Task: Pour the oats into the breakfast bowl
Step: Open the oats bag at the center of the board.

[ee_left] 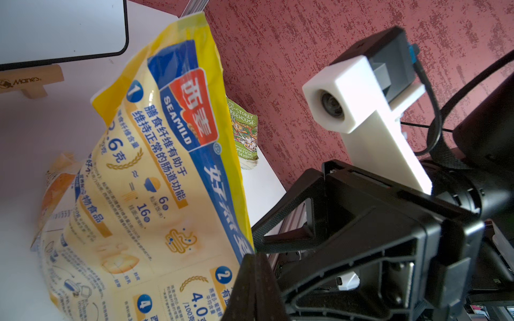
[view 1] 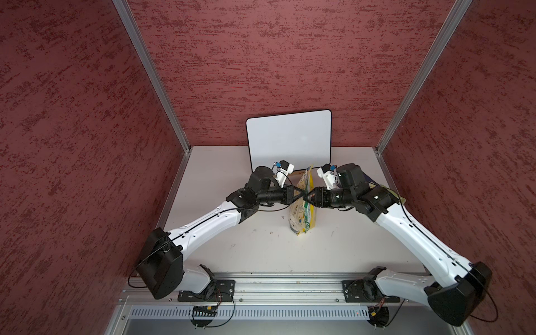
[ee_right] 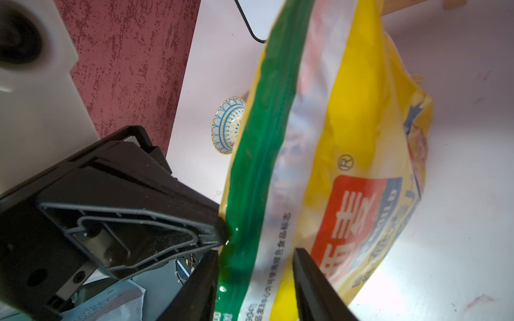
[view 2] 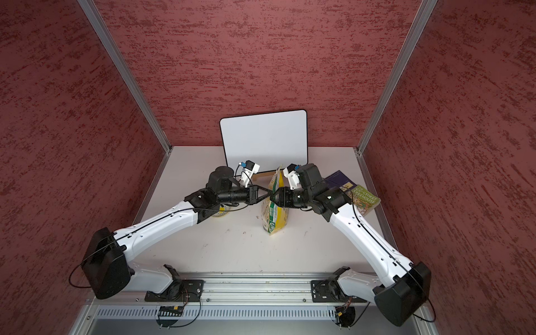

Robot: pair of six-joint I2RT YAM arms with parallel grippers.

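Right fingers (ee_right: 207,266), apart, straddle the green top strip (ee_right: 264,139) of the large yellow plastic oats pouch (ee_right: 361,111); left fingers (ee_right: 215,232) clamp that strip alongside.

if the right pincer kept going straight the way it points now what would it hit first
The pouch: its green top strip sits between the right pincer's open fingers. Just beyond, the left pincer pinches the same edge, likely next, though depth is unclear.

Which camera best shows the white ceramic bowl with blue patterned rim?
Right wrist view: the bowl shows its pattern, partly behind the yellow plastic pouch. A top view catches a sliver under the left arm; others, nothing.
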